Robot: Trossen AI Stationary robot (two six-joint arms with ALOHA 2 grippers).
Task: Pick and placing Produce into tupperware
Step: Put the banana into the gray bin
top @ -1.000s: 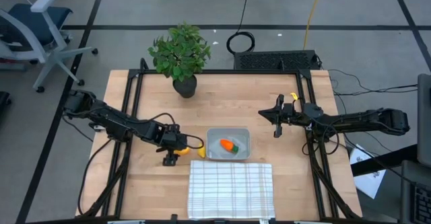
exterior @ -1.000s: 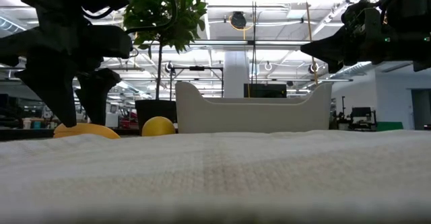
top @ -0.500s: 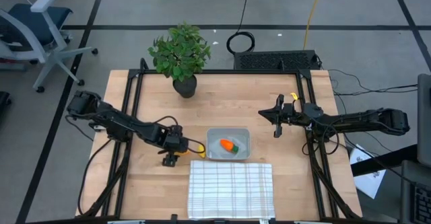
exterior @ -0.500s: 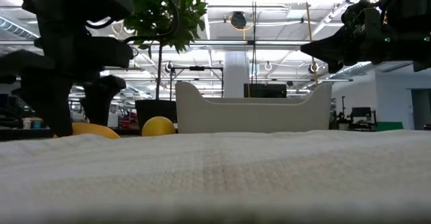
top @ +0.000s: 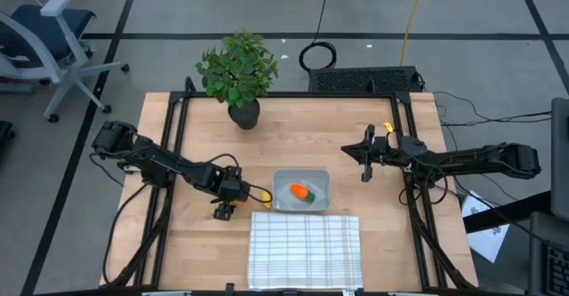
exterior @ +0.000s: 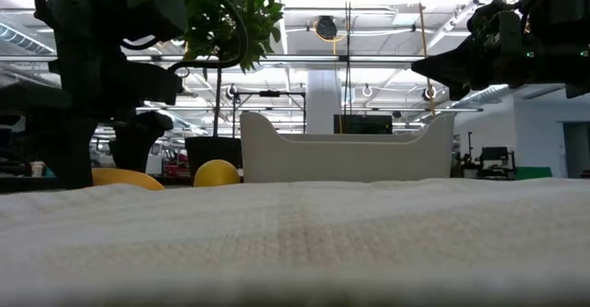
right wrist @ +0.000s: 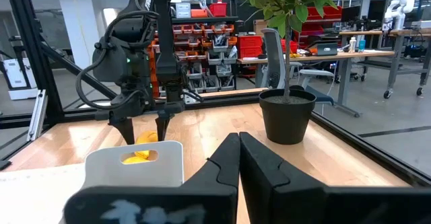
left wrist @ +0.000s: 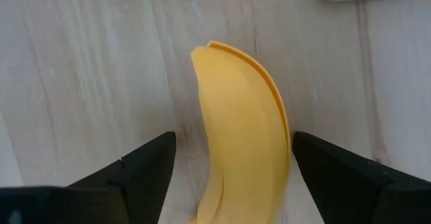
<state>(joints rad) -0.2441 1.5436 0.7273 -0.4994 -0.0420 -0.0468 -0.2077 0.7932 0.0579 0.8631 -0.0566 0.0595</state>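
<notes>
One carrot (top: 302, 192) in tupperware (top: 300, 174), one banana (left wrist: 242, 136) outside.

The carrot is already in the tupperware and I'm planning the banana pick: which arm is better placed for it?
Left. Its open end effector straddles the banana beside the tupperware; the right end effector, shut, hangs away at the tupperware's far side.

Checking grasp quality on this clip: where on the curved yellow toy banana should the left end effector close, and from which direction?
Grip the curved yellow toy banana across its narrow mid-body, coming straight down from above. It lies flat on the wooden table, and the open left end effector already straddles it, one finger each side, so closing across the width looks likely to hold.
</notes>
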